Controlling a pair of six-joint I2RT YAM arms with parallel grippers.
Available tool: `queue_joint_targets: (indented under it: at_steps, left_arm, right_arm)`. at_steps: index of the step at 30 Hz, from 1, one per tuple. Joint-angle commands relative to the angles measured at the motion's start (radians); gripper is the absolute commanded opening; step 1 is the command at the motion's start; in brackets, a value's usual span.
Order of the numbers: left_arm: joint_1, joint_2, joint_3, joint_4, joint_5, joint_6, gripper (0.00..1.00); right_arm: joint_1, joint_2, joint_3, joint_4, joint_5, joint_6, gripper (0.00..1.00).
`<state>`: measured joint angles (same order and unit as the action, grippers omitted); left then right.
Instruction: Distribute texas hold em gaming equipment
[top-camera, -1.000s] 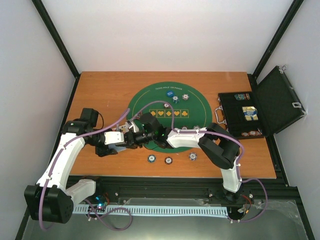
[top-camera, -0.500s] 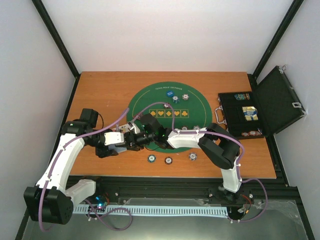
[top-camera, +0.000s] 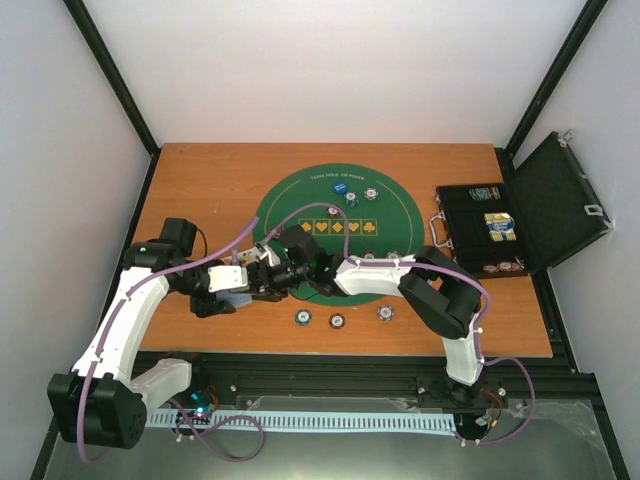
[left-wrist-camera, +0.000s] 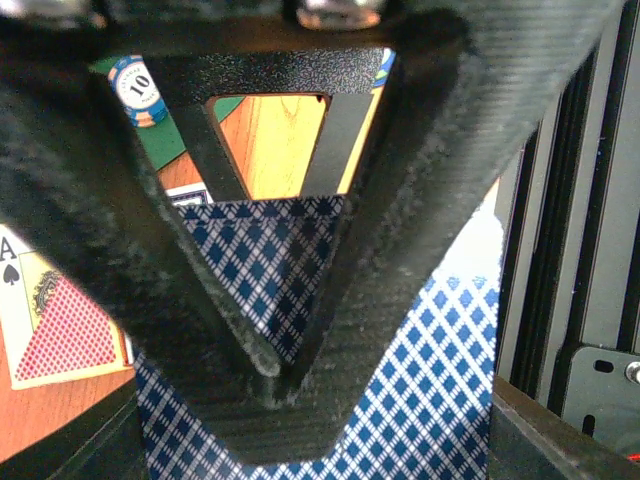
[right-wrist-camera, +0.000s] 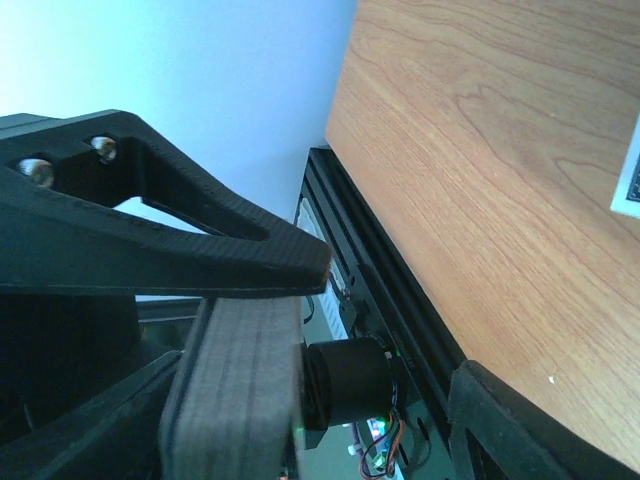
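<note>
Left wrist view: the left claw (left-wrist-camera: 275, 385) is clamped with jaws well apart on blue diamond-backed playing cards (left-wrist-camera: 420, 380), above the near left of the desk (top-camera: 200, 190), beside the green mat (top-camera: 300, 195); the right claw (top-camera: 263, 278), just beside, gapes wide, holding nothing

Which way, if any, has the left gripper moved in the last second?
None: the left gripper has stayed in place, beside the green mat.
</note>
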<state>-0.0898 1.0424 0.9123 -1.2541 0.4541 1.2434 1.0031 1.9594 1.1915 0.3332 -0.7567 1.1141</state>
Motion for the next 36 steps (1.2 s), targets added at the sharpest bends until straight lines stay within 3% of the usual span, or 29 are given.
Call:
queue_joint_targets:
  at_steps: [1,7,21,34,36]
  left_arm:
    - [-0.005,-0.008,0.040,-0.016,0.011,0.030,0.01]
    - [-0.005,-0.016,0.037,-0.016,0.006,0.029,0.01]
    - [-0.006,-0.015,0.043,-0.015,0.002,0.027,0.01]
    - [-0.006,-0.003,0.029,-0.002,-0.011,0.016,0.01]
    - [-0.005,-0.002,0.029,-0.002,-0.015,0.016,0.01]
  right_arm:
    - [0.000,-0.010,0.046,-0.036,-0.007,-0.032,0.67]
    - [-0.017,-0.027,0.013,-0.076,0.010,-0.065,0.55]
    - [-0.050,-0.107,-0.023,-0.158,0.037,-0.120,0.37]
    - [-0.054,-0.151,-0.027,-0.119,0.038,-0.077,0.04]
    - [-0.055,-0.157,-0.029,-0.121,0.041,-0.075,0.03]
